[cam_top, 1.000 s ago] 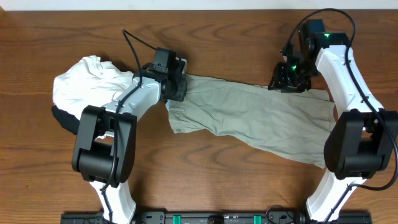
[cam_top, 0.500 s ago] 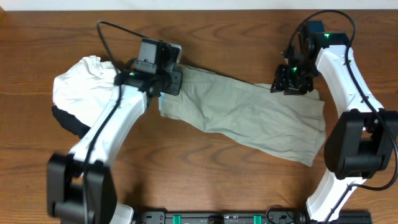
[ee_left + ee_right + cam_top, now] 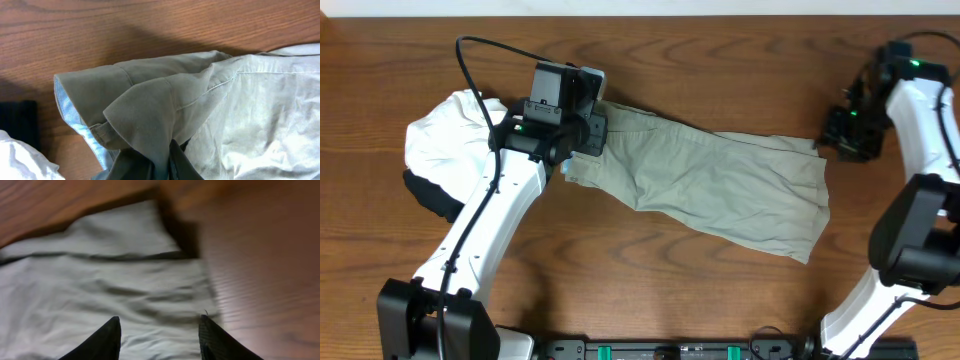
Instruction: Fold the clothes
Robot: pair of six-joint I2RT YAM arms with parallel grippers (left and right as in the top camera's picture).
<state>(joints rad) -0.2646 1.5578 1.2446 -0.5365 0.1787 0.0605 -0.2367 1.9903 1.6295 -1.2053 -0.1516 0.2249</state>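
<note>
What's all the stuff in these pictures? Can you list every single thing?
trousers: one, khaki grey-green, spread across the middle of the table, waistband end to the left
white garment: one, white, bunched up at the table's left side
black garment: one, black, peeking out from under the white garment
table: one, brown wood, under everything
left tool: one, black on a white arm, shut on the trousers' waistband end
right tool: one, black on a white arm, open at the trousers' right end, holding nothing
</note>
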